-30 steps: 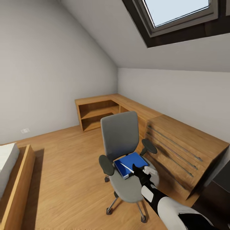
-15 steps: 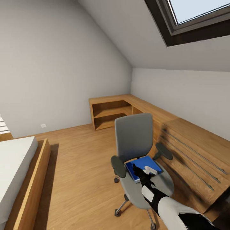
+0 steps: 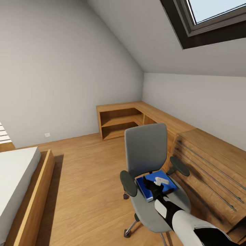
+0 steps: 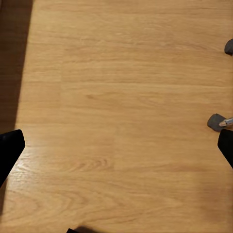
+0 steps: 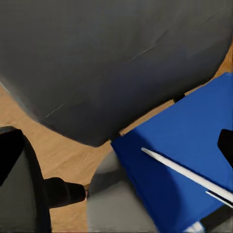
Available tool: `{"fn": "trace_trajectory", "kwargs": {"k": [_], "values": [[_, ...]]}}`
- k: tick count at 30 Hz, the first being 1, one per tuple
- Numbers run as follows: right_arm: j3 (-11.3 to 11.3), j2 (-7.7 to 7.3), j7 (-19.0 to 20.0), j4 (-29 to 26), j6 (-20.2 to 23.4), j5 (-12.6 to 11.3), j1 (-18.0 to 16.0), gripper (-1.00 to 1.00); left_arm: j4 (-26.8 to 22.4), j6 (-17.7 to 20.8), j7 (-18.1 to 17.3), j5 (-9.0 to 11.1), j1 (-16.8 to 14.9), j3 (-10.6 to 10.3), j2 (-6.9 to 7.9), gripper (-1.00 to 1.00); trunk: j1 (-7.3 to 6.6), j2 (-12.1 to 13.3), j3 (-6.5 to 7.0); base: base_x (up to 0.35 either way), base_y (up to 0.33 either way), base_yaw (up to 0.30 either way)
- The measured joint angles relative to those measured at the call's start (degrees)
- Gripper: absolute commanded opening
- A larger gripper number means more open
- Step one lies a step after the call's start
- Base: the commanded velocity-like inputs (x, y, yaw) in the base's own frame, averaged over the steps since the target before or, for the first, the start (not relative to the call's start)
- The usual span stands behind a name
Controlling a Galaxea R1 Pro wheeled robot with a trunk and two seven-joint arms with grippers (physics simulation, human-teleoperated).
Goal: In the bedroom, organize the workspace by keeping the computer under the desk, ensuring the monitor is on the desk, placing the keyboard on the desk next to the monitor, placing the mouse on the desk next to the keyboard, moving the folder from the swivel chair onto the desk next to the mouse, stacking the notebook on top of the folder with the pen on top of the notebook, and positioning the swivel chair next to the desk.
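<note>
A grey swivel chair (image 3: 146, 150) stands on the wooden floor beside a long wooden unit. On its seat lies a blue folder (image 3: 147, 191), which the right wrist view shows as a blue folder (image 5: 189, 145) with a thin white pen (image 5: 184, 172) across it. My right gripper (image 3: 150, 181) hovers open just above the folder, and its dark fingers (image 5: 9, 155) stand wide apart in front of the chair's backrest (image 5: 107, 58). My left gripper (image 4: 116, 148) is open over bare floor, close to the chair's casters (image 4: 216, 121).
A bed (image 3: 17, 184) with a wooden frame stands at the left. Wooden corner shelves (image 3: 119, 121) fill the far corner, and a slatted wooden drawer unit (image 3: 212, 164) runs along the right wall. A skylight (image 3: 218, 13) sits overhead. Open floor lies between bed and chair.
The whole view has swung slightly, bringing more of the bed in at the left. My right gripper has moved further over the blue folder and now covers the pen in the head view.
</note>
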Motion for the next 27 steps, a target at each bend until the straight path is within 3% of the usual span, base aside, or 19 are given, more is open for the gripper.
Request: {"fn": "trace_trajectory", "kwargs": {"k": [4, 6, 11, 14, 17, 24, 27], "values": [[0.31, -1.24, -2.55, -0.47, 4.87, 4.12, -0.02, 1.0, 0.0, 0.0, -0.01, 0.0, 0.0, 0.0, 0.0, 1.0, 0.0, 0.0, 0.0, 0.001, 0.0, 0.0], [0.4, -2.41, -3.42, -2.52, 10.69, 5.93, -0.07, 1.0, 0.0, 0.0, -0.02, 0.0, 0.0, -0.03, 0.0, 1.0, 0.0, 0.0, 0.0, 0.0, 0.0, 0.0], [0.57, -4.06, -3.97, -9.26, 22.58, 7.7, -0.11, 1.0, 0.0, -0.05, 0.0, 0.04, 0.0, 0.0, 0.0, 1.0, 0.0, 0.0, 0.0, 0.0, 0.0, 0.0], [0.5, -5.18, -4.03, -10.51, 26.94, 8.93, -0.12, 1.0, 0.0, -0.07, 0.01, 0.07, 0.0, 0.0, 0.0, 1.0, 0.0, 0.0, 0.0, 0.0, 0.0, 0.0], [0.4, -6.33, -4.1, -12.31, 34.62, 10.01, -0.1, 1.0, 0.0, -0.08, 0.0, 0.09, 0.0, 0.0, 0.0, 1.0, 0.0, 0.0, 0.0, 0.0, 0.0, 0.0], [0.62, -6.71, -4.08, -15.28, 37.9, 10.67, -0.12, 1.0, 0.0, -0.09, 0.02, 0.09, 0.0, 0.0, 0.07, 1.0, -0.01, 0.0, 0.0, 0.043, 0.0, 0.0], [0.88, -6.78, -4.04, -15.55, 38.65, 13.28, -0.11, 1.0, 0.0, -0.09, 0.02, 0.09, 0.0, 0.02, 0.08, 1.0, -0.03, -0.01, 0.0, 0.246, 0.0, 0.0]]}}
